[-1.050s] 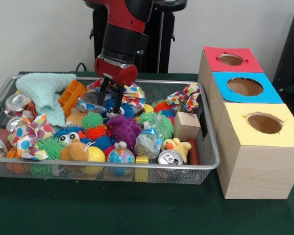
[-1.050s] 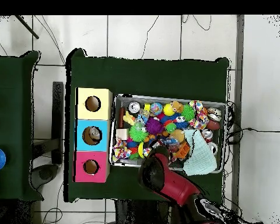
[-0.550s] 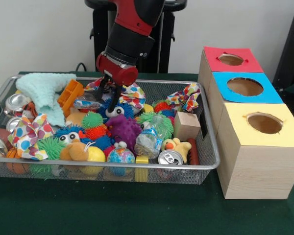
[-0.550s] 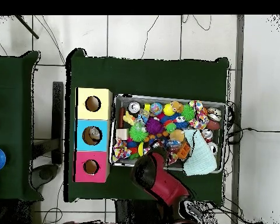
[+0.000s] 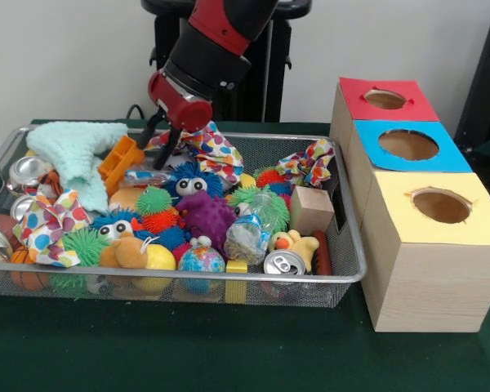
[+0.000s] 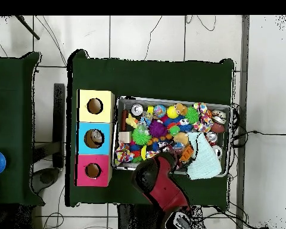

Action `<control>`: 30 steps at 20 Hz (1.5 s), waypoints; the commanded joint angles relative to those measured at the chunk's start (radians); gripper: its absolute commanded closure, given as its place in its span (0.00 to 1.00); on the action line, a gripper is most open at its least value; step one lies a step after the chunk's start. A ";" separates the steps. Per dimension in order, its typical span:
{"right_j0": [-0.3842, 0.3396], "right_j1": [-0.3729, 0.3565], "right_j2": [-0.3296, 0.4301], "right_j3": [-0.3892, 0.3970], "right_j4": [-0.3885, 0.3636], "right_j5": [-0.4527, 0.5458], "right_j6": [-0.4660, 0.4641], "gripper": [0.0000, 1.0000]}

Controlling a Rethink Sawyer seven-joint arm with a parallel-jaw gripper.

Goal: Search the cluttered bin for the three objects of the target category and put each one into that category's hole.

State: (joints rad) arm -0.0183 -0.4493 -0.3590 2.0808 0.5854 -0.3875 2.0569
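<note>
Gripper [image 5: 160, 143]: tilted over the bin's [image 5: 229, 282] far side, prongs slightly parted, nipping a corner of the spotted cloth [image 5: 211, 151], partly lifted. Bin: crowded with toys, cans, cloths. Boxes: red hole [image 5: 385, 99] and yellow hole [image 5: 441, 205] look empty; blue hole [image 6: 94, 138] shows something inside. Progress: early, most sorting left.

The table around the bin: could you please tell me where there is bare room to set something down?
The green cloth is bare in front of the wire bin and the yellow box. Overhead, a wide bare strip lies beyond the bin's near side. Inside the bin it is crowded edge to edge, toys and cans; the gripper hangs over its back.
</note>
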 commanded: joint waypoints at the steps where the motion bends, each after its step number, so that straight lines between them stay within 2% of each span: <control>1: -0.008 0.041 0.002 -0.083 0.084 0.055 0.152 0.00; 3: -0.050 0.032 0.047 -0.078 0.038 0.030 0.188 0.00; 6: -0.159 0.007 0.161 -0.074 -0.101 -0.034 0.266 0.00; 12: -0.223 -0.028 0.236 -0.055 -0.181 -0.054 0.298 0.00; 19: -0.177 -0.091 0.153 -0.057 -0.153 0.066 0.155 0.00; 26: -0.128 -0.136 0.100 -0.057 -0.112 0.162 0.111 0.00; 30: -0.117 -0.132 0.088 -0.073 -0.103 0.191 0.116 0.00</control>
State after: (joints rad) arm -0.1488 -0.5580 -0.3041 2.0811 0.4472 -0.3332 2.0577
